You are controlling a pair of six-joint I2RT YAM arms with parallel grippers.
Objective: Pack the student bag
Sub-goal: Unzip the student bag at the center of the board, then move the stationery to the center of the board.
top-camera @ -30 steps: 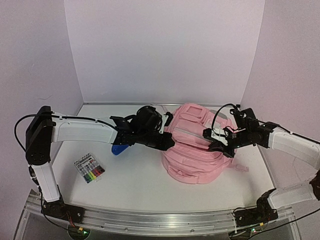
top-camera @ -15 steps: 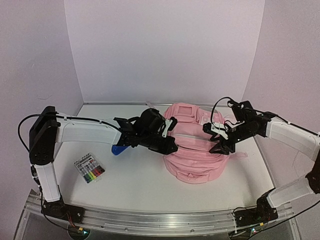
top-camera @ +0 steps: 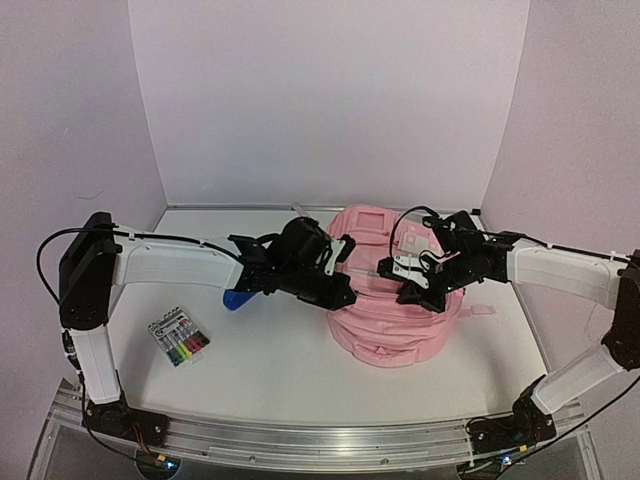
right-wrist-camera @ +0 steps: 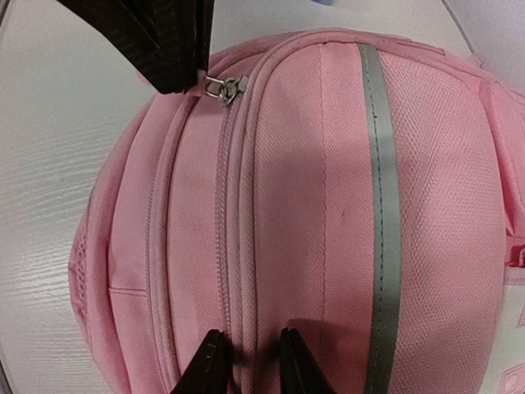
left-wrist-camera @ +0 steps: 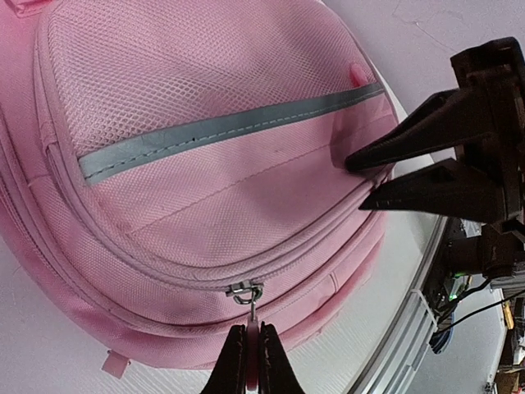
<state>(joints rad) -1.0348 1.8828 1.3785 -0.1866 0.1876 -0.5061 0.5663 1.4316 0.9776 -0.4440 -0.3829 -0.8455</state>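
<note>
Pink student bag point(top-camera: 385, 335) sits centre-right on the surface point(top-camera: 280, 385). The left gripper point(left-wrist-camera: 249, 332) has its fingers closed on the zip pull point(left-wrist-camera: 245, 292) at the bag's left edge. The right gripper point(right-wrist-camera: 250, 338) is closing on a fabric ridge beside the zip. Best to brace with the right and draw the pull along the track's curve. Near to far: one marker pack point(top-camera: 180, 341), one half-hidden blue item point(top-camera: 237, 299), one bag.

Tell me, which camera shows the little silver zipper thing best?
The left wrist camera. The zipper pull sits close and sharp on the student bag, its tab pinched by the left gripper. The right wrist camera shows it too, up near the top edge. From the top camera it cannot be made out.
</note>
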